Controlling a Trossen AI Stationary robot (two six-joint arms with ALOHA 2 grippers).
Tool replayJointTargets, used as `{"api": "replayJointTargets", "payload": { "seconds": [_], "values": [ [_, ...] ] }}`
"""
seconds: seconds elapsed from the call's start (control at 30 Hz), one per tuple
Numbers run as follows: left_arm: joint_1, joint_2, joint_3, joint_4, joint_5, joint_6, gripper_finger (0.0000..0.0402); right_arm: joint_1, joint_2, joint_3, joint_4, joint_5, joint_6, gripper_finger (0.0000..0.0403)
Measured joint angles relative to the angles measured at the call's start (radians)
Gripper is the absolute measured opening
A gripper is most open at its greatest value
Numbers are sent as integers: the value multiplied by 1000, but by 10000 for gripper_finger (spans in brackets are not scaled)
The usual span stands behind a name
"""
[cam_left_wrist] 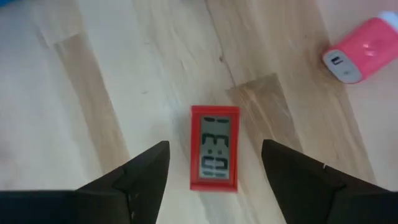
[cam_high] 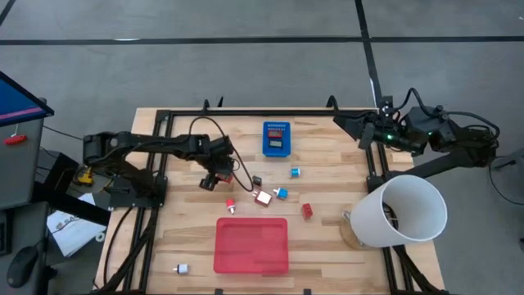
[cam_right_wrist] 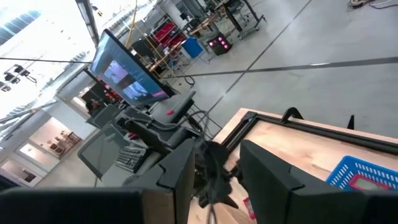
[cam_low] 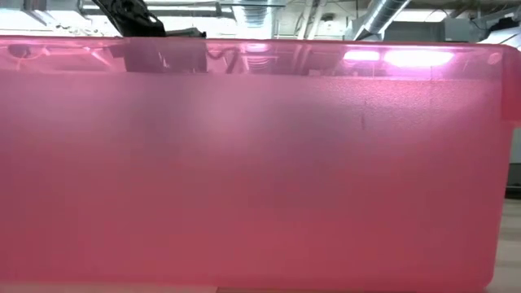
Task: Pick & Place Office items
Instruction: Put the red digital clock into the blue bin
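Note:
A small red clock-like item with a grey display [cam_left_wrist: 214, 148] lies flat on the wooden table. My left gripper [cam_high: 214, 174] points steeply down over it, open, with one finger on either side and clear of it. A pink-and-white item [cam_left_wrist: 357, 53] lies close by. More office items are scattered mid-table: a black one [cam_high: 256, 180], a red-white one [cam_high: 263, 197], two blue ones [cam_high: 281, 193] [cam_high: 295, 172], a red one [cam_high: 307, 211] and a silver one [cam_high: 182, 268]. My right gripper [cam_right_wrist: 214, 171] waits open, high over the far right corner [cam_high: 364, 127].
A blue perforated bin [cam_high: 276, 139] with something in it stands at the far middle. A flat red tray [cam_high: 251, 244] lies at the near middle, and its wall [cam_low: 260, 163] fills the low view. A large white cup [cam_high: 401, 213] lies tipped at the right edge.

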Motion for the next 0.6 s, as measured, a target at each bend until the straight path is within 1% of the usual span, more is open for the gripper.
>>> {"api": "replayJointTargets", "payload": {
  "seconds": [0.17,0.4,0.6],
  "values": [
    [0,67,-1,3,10,-13,250,1,22,0,7,0,8,123],
    [6,134,-1,105,2,-12,239,1,36,0,22,0,11,123],
    [5,201,1,111,14,-15,227,4,36,0,24,0,19,123]
  ]
}}
